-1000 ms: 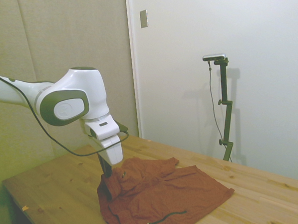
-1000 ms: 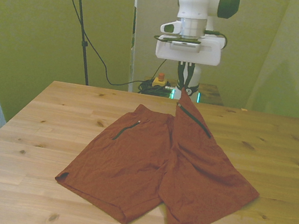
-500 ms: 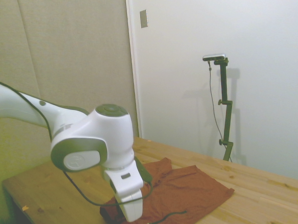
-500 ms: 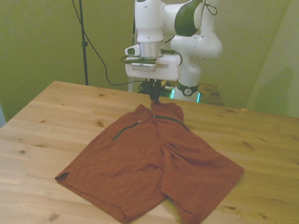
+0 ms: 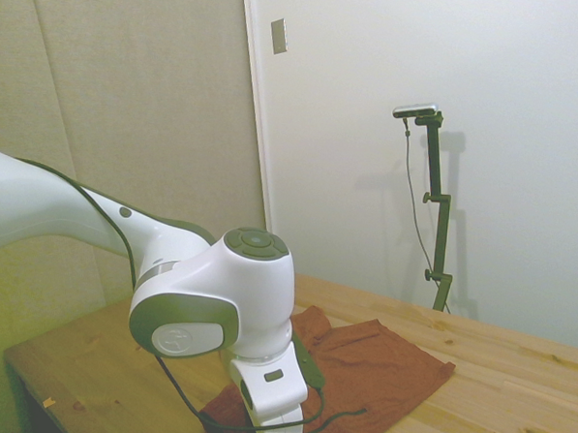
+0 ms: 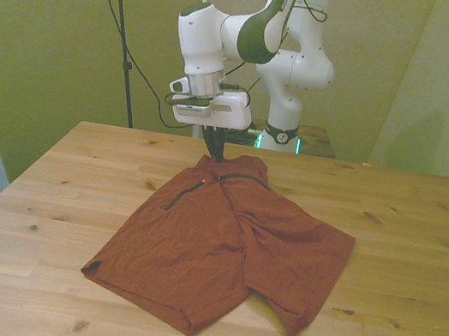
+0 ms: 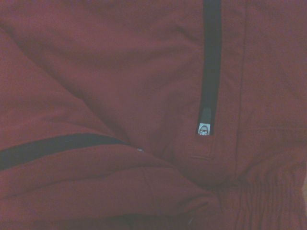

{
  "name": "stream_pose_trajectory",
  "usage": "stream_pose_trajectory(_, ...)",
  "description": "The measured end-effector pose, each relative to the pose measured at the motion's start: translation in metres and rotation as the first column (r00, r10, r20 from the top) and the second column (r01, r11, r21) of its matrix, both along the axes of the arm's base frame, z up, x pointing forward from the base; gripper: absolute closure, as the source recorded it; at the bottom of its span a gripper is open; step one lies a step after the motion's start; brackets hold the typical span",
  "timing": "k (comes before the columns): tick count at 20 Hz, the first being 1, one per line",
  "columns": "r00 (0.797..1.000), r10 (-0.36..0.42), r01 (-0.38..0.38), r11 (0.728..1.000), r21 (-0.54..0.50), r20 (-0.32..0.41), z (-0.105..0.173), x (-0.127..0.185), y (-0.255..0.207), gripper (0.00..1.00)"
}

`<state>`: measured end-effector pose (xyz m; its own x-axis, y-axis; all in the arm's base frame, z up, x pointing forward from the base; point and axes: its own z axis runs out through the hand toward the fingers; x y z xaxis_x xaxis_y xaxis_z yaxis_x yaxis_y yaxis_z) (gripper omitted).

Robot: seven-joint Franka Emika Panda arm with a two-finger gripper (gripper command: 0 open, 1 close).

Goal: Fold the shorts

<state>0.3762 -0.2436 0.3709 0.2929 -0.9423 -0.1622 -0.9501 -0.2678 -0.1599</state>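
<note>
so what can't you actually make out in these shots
- The pincer: in the side view the arm's white wrist hides it and the bottom edge cuts it off; in the front view its dark tips merge at the waistband, so open or shut is unclear.
- The shorts: in the side view the arm covers their near part.
- Wrist view: only close fabric and dark zipper lines; the small tag's print is too small to read.

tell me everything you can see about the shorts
The shorts are rust-orange soft fabric with dark zipper lines and a gathered waistband. They lie on the wooden table, waist toward the far edge. The leg on the front view's right is folded partly over the other. The gripper meets the cloth at the waist.
</note>
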Motion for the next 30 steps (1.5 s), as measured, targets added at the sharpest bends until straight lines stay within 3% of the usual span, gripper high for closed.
stream_pose_trajectory(11, 1.000, 0.007, -0.007, 1.000, -0.022, -0.007, 0.004, 0.000, 0.004, 0.00)
stream_pose_trajectory(20, 0.998, 0.055, -0.055, 0.976, -0.211, -0.006, 0.081, -0.015, 0.091, 0.00)
stream_pose_trajectory(24, 0.995, 0.089, -0.095, 0.932, -0.351, -0.035, 0.097, -0.014, 0.154, 0.00)
stream_pose_trajectory(27, 0.989, 0.134, -0.150, 0.862, -0.485, -0.068, 0.094, -0.006, 0.210, 0.00)
stream_pose_trajectory(30, 0.976, 0.190, -0.214, 0.772, -0.599, -0.103, 0.079, 0.006, 0.263, 0.00)
